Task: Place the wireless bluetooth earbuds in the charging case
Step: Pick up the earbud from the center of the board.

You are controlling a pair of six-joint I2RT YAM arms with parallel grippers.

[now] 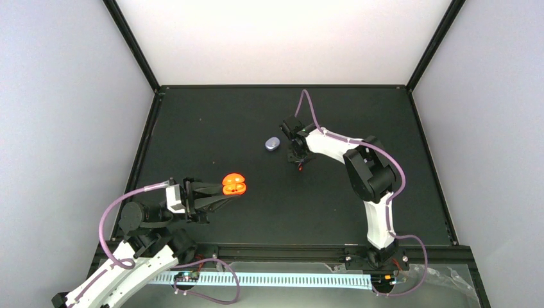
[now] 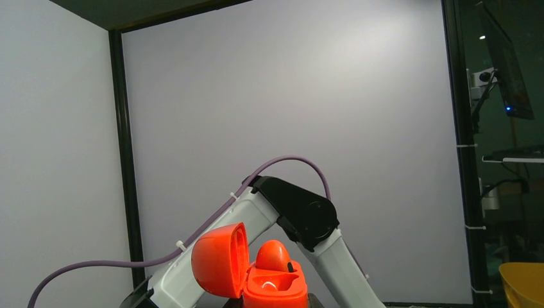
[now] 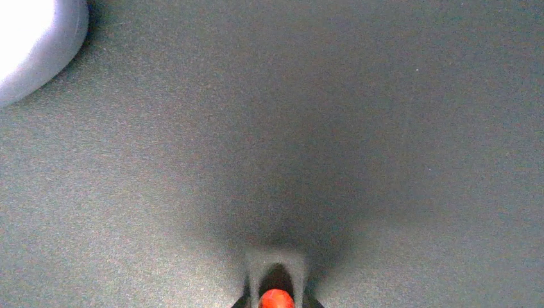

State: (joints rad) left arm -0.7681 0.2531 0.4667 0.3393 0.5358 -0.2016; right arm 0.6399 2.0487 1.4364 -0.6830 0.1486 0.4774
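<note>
My left gripper (image 1: 229, 191) is shut on an open red-orange charging case (image 1: 234, 185) and holds it above the mat. In the left wrist view the case base (image 2: 276, 287) has its lid (image 2: 218, 260) swung up to the left. One red-orange earbud (image 2: 272, 255) sits in the base, and the slot beside it is empty. My right gripper (image 1: 300, 163) points down at the mat and is shut on a second red-orange earbud (image 1: 300, 168), which shows between the fingertips in the right wrist view (image 3: 276, 299). No purple earbuds are in view.
A closed lavender pebble-like case (image 1: 272, 144) lies on the black mat (image 1: 359, 115) just left of my right gripper, and shows at the top left of the right wrist view (image 3: 32, 38). A black frame edges the mat.
</note>
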